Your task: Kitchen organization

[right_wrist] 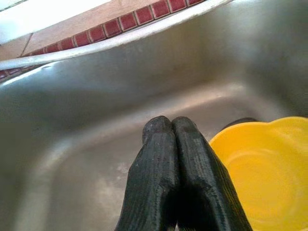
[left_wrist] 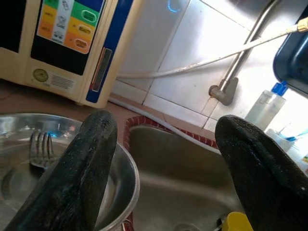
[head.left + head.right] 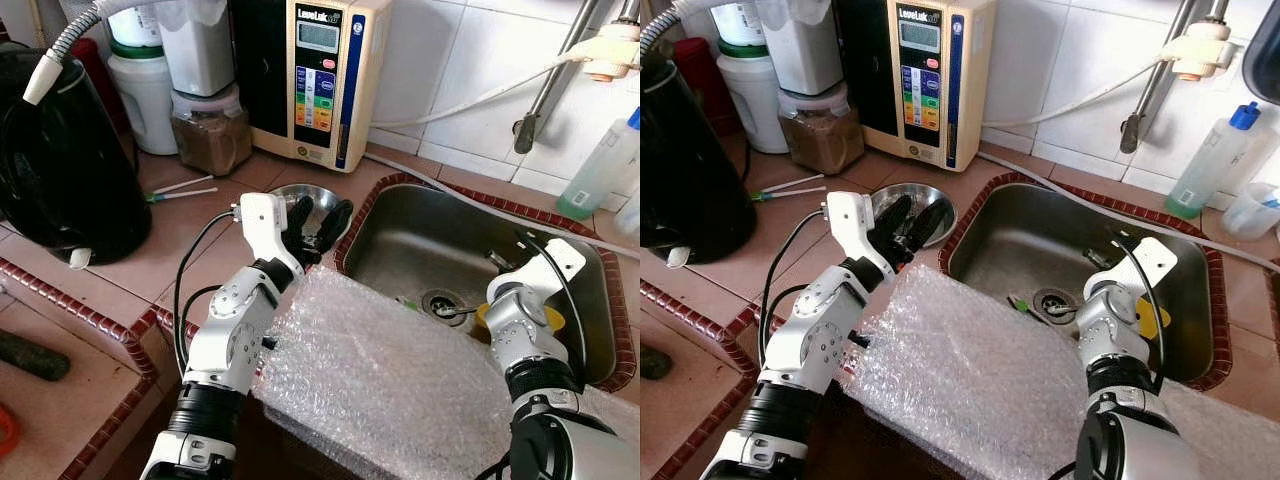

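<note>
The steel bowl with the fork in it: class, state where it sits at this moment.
The steel bowl sits on the tiled counter left of the sink, in front of the water ionizer, with the open left gripper just above its near rim.

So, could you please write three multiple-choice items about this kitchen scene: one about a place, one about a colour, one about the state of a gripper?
1. Where is the metal bowl that has a fork in it?
A. on the counter beside the sink
B. inside the sink
C. on top of the bubble wrap

2. What colour is the dish in the sink near the right gripper?
A. red
B. yellow
C. white

3. How are the fingers of the left gripper?
A. pressed together
B. spread apart, holding nothing
C. shut on the fork

Answers: 1 A, since the bowl stands on the tiles just outside the sink's rim. 2 B, since the right wrist view shows a yellow dish by the fingers. 3 B, since the left wrist view shows a wide empty gap between the two black fingers.
</note>
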Motion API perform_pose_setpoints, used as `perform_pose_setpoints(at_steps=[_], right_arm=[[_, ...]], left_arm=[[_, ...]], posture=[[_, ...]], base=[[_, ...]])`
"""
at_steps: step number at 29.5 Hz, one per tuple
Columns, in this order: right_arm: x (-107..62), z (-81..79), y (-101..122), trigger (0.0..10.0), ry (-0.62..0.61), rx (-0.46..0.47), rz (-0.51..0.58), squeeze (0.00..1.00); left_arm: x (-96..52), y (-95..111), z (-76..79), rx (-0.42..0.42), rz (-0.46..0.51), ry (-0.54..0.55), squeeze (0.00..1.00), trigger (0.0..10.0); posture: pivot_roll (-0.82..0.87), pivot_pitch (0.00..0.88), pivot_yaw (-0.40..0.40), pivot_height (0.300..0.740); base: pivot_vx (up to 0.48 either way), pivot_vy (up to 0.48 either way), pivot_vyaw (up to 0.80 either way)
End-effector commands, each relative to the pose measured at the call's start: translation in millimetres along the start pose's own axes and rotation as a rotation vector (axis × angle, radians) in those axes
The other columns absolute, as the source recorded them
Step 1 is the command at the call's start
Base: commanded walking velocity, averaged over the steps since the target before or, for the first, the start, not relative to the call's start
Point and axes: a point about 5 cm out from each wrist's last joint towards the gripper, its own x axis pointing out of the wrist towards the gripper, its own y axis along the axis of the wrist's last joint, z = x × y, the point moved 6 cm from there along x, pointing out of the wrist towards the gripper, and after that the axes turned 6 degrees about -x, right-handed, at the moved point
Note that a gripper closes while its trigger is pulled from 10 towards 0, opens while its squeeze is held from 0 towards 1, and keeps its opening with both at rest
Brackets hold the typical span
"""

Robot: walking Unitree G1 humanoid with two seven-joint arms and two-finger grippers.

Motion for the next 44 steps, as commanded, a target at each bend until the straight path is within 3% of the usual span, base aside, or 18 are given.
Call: perform_pose_setpoints(at_steps=[1, 8, 9, 10, 11, 12, 13, 14, 18, 21, 23, 26, 32, 38, 44], right_arm=[[2.0, 4.2, 4, 0.0, -0.015, -0.027, -0.001, 0.0], [1.5, 2.9, -3, 0.0, -0.015, -0.062, -0.026, 0.0], [1.3, 2.5, -7, 7.1, -0.009, -0.097, -0.041, 0.0], [1.1, 2.1, -9, 7.1, -0.004, -0.109, -0.048, 0.0], [1.0, 1.5, -10, 8.5, 0.001, -0.123, -0.049, 0.0], [0.9, 1.1, -10, 10.0, 0.003, -0.18, -0.044, 0.06], [0.7, 0.3, -10, 10.0, 0.01, -0.21, -0.043, 1.0], [0.0, -6.1, -6, 10.0, 0.046, -0.318, 0.001, 1.0], [-3.4, -21.1, 5, 10.0, 0.109, -0.515, 0.107, 1.0], [-5.8, -27.2, 9, 10.0, 0.127, -0.576, 0.151, 1.0], [-13.7, -45.5, 14, 10.0, 0.197, -0.634, 0.236, 1.0], [-23.9, -62.4, 24, 10.0, 0.258, -0.67, 0.347, 1.0], [-46.1, -83.6, 46, 10.0, 0.353, -0.626, 0.522, 1.0], [-54.0, -87.3, 51, 10.0, 0.382, -0.624, 0.557, 1.0], [-62.9, -95.4, 52, 10.0, 0.432, -0.631, 0.576, 1.0]], left_arm=[[0.4, 1, 2.6, 0.009, 0.009, 0.005, 1.0, 10.0], [-0.7, 0, -0.5, 0.037, 0.0, 0.025, 1.0, 10.0], [-1.0, 0, -4.2, 0.059, -0.004, 0.042, 1.0, 10.0], [-1.1, 1, -6.1, 0.072, -0.006, 0.05, 1.0, 10.0], [-1.3, 1, -7.5, 0.083, -0.005, 0.057, 1.0, 10.0], [-1.7, 1, -9.5, 0.089, -0.007, 0.065, 0.29, 10.0], [-2.2, 1, -11.0, 0.091, -0.01, 0.072, 0.0, 10.0], [-3.2, 0, -15.7, 0.106, -0.02, 0.093, 0.0, 10.0], [-5.0, -1, -24.9, 0.13, -0.035, 0.132, 0.0, 10.0], [-5.2, -1, -31.0, 0.144, -0.042, 0.161, 0.0, 10.0], [-1.7, 2, -44.7, 0.181, -0.055, 0.225, 0.0, 10.0], [0.0, 4, -52.3, 0.206, -0.065, 0.261, 0.0, 10.0], [-1.2, -1, -64.8, 0.231, -0.087, 0.332, 0.0, 10.0], [1.9, -16, -65.8, 0.258, -0.16, 0.347, 0.0, 10.0], [10.6, -17, -62.8, 0.281, -0.185, 0.334, 0.0, 9.8]], posture=[[0.02, 0.0, -0.052, 0.74], [0.02, 0.0, -0.047, 0.74], [0.02, 0.0, -0.044, 0.74], [0.02, 0.0, -0.044, 0.74], [0.02, 0.0, -0.042, 0.74], [0.02, 0.0, -0.04, 0.74], [0.02, 0.0, -0.038, 0.74], [0.02, 0.0, -0.035, 0.74], [0.02, 0.0, -0.03, 0.74], [0.02, 0.0, -0.025, 0.74], [0.02, 0.0, -0.022, 0.74], [0.02, 0.0, -0.02, 0.74], [0.01, 0.0, -0.02, 0.74], [0.0, 0.0, -0.019, 0.74], [-0.01, 0.0, -0.009, 0.74]], base=[[0.0, 0.0, 0.0], [0.0, 0.0, 0.0], [0.0, 0.0, 0.0], [0.0, 0.0, 0.0], [0.0, 0.0, 0.0], [0.0, 0.0, 0.0], [0.0, 0.0, 0.0], [0.0, 0.0, 0.0], [0.0, 0.0, 0.0], [0.0, 0.0, 0.0], [0.0, 0.0, 0.0], [0.0, 0.0, 0.0], [0.0, 0.0, 0.0], [0.0, 0.0, 0.0], [0.0, 0.0, 0.0]])
